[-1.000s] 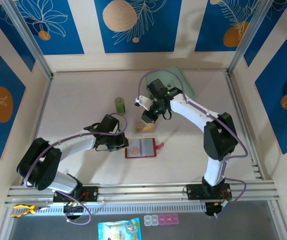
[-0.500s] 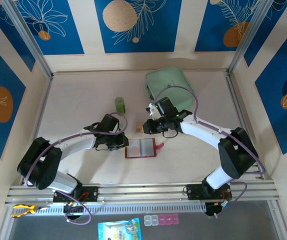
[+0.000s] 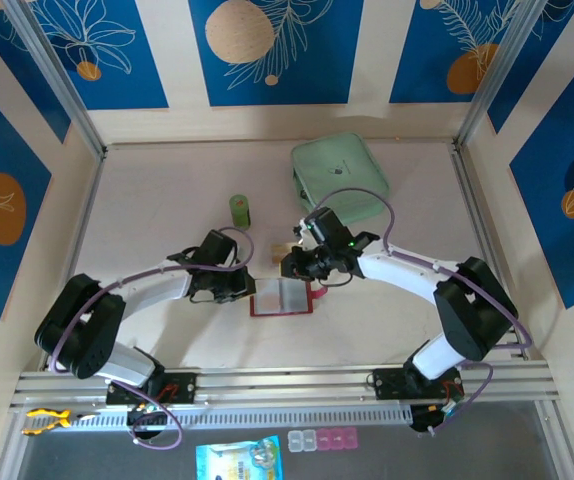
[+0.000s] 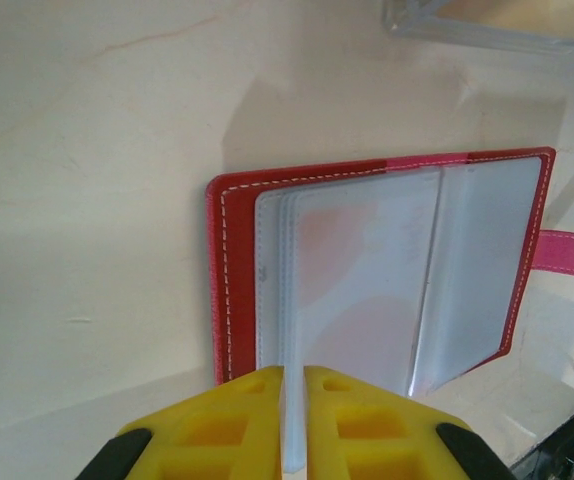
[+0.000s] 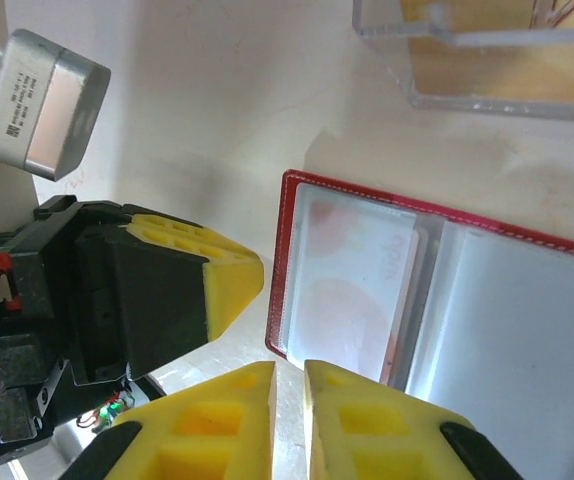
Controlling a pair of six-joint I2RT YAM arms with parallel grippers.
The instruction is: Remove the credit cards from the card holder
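Observation:
The red card holder (image 3: 285, 298) lies open on the table, its clear sleeves up and its pink tab (image 4: 567, 250) to the right. My left gripper (image 3: 251, 290) is at its left edge, shut on the edge of a clear sleeve (image 4: 294, 400). My right gripper (image 3: 289, 268) hovers low at the middle of the holder's far edge, shut with nothing between its fingers (image 5: 289, 400). A credit card (image 5: 362, 285) with faint pink markings shows through the left sleeve. More tan credit cards (image 3: 285, 249) lie in a clear case just behind the holder.
A mint-green zip pouch (image 3: 339, 168) lies at the back right. A small green cylinder (image 3: 240, 210) stands behind the left arm. The clear case (image 5: 487, 55) is close to the holder's far edge.
My right arm has swung down from near the green pouch, and its gripper has come forward to the holder's far edge. The left gripper has kept its hold.

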